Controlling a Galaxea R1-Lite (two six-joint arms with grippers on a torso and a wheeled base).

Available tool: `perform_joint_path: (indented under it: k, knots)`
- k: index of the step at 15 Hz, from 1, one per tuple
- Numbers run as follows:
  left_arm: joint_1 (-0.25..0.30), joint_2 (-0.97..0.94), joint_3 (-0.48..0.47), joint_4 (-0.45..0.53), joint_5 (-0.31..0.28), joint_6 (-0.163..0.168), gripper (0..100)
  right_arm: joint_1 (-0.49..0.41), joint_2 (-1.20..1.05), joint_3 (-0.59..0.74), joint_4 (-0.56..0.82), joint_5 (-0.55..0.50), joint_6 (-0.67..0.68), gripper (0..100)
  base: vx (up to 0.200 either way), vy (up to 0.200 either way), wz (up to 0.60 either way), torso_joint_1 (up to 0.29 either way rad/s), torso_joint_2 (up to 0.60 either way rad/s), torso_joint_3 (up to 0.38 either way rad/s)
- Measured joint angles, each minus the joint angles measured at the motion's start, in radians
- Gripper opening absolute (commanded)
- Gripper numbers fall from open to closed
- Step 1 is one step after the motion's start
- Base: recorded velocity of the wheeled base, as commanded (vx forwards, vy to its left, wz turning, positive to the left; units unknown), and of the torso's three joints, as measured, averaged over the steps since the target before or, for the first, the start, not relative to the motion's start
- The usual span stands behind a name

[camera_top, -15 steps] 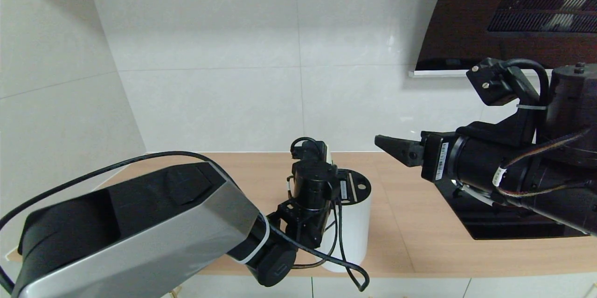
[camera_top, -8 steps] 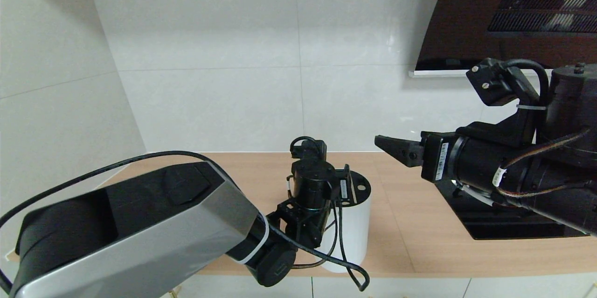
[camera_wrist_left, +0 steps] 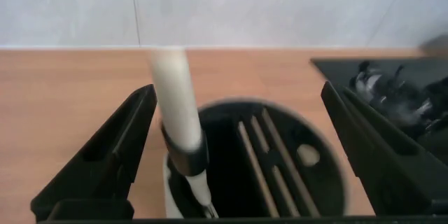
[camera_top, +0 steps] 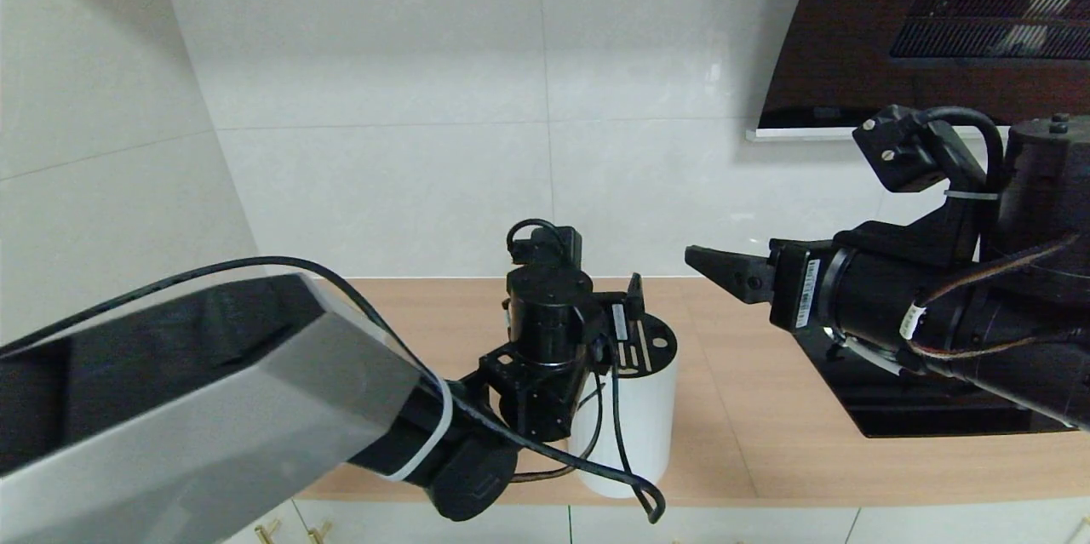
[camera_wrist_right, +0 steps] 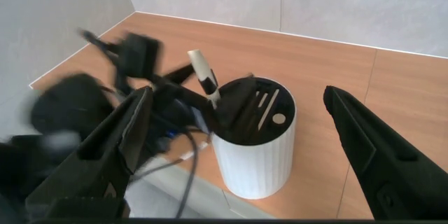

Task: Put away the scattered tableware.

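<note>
A white ribbed utensil holder with a slotted black top stands near the wooden counter's front edge. A utensil with a white handle and a black band leans in the holder's opening. My left gripper hangs just above the holder, open, its fingers wide on either side and the handle loose near one of them. In the right wrist view, the holder and the handle lie below my right gripper. The right gripper is open, higher and to the right of the holder.
A black cooktop is set into the counter on the right, under a dark range hood. White tiled walls close off the back and left. Bare counter lies behind and on both sides of the holder.
My left arm has risen and drawn to the left, its wrist now higher above the holder. The right arm has stayed where it was.
</note>
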Motion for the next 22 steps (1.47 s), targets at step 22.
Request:
perform_joint_path:
  k: [22]
  knots:
    - [0.521,-1.882,0.536,1.123,-0.295,0.091,100,-0.606,-1.244,0.414,0.546,-0.008,-0.21,100,0.0,0.0,0.0,0.0,0.0,0.0]
